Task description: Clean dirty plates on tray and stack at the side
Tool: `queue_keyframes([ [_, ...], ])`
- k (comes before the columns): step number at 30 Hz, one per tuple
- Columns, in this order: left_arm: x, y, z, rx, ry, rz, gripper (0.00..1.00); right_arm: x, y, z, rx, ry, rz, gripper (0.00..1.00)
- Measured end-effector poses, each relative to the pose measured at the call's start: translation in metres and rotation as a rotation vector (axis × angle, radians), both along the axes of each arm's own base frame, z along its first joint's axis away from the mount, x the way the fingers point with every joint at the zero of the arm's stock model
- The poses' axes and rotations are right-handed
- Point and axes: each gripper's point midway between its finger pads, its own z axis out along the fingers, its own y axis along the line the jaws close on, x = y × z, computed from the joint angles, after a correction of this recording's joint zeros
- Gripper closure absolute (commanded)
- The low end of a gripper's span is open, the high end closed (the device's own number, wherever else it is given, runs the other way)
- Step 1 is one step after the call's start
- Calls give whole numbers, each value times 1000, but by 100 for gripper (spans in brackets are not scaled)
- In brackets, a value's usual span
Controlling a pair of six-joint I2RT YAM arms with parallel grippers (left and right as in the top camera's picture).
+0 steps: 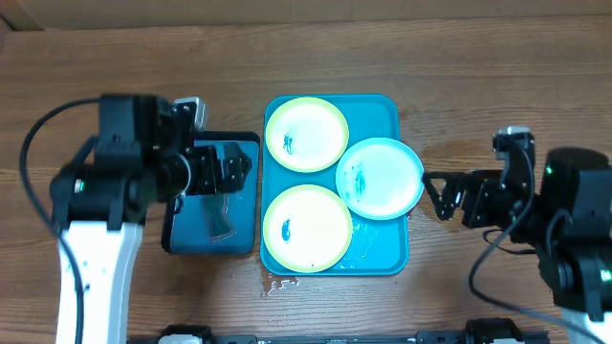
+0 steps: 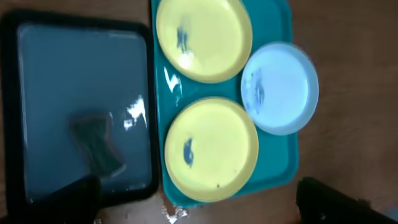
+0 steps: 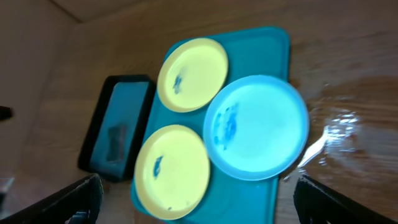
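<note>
We judge the cleaning has not begun: all 3 plates lie on the teal tray (image 1: 387,110) at the middle of the table (image 1: 497,67), each with a dark blue smear on its white centre, and none is stacked at the side. 1 yellow-green plate (image 1: 306,135) sits at the far end and the other yellow-green plate (image 1: 307,227) at the near end. The light-blue plate (image 1: 380,178) lies between them, overhanging the tray's right rim.

The left gripper (image 1: 237,168) hovers over the small black-rimmed tray (image 1: 182,239) just left of the teal one, fingers spread and holding nothing. A dark sponge-like pad (image 1: 218,216) lies in that tray beneath it. The right gripper (image 1: 432,194) sits just beside the light-blue plate's outer edge, fingers also apart and empty.

Next, we expect the left gripper to drop onto the pad and clamp it, while the right steadies or lifts the light-blue plate.

We can read no brand, label or writing anywhere.
</note>
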Motion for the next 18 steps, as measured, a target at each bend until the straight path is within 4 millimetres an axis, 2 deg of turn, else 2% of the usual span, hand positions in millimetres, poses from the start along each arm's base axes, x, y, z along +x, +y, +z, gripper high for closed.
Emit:
queue_keyframes([
  [1, -2, -1, -7, -6, 43, -2, 0, 0, 3, -3, 15, 22, 9, 0],
  [5, -9, -5, -30, -23, 192, -15, 23, -4, 3, -23, 26, 148, -1, 10],
  [8, -13, -5, -42, -17, 258, -27, 26, -7, -6, -50, -21, 274, -69, 19],
  [11, -10, -2, -48, 27, 260, -29, 27, -13, -8, -81, -71, 388, -102, 23],
  [12, -8, -2, -50, 46, 251, -32, 28, -17, -5, -98, -94, 439, -100, 26],
  [15, -7, -12, -66, 120, 241, -64, 28, -24, 6, -123, -130, 512, -76, 30],
  [18, -15, -14, -89, 213, 282, -37, 25, -32, 23, -140, -163, 548, -21, 31],
])
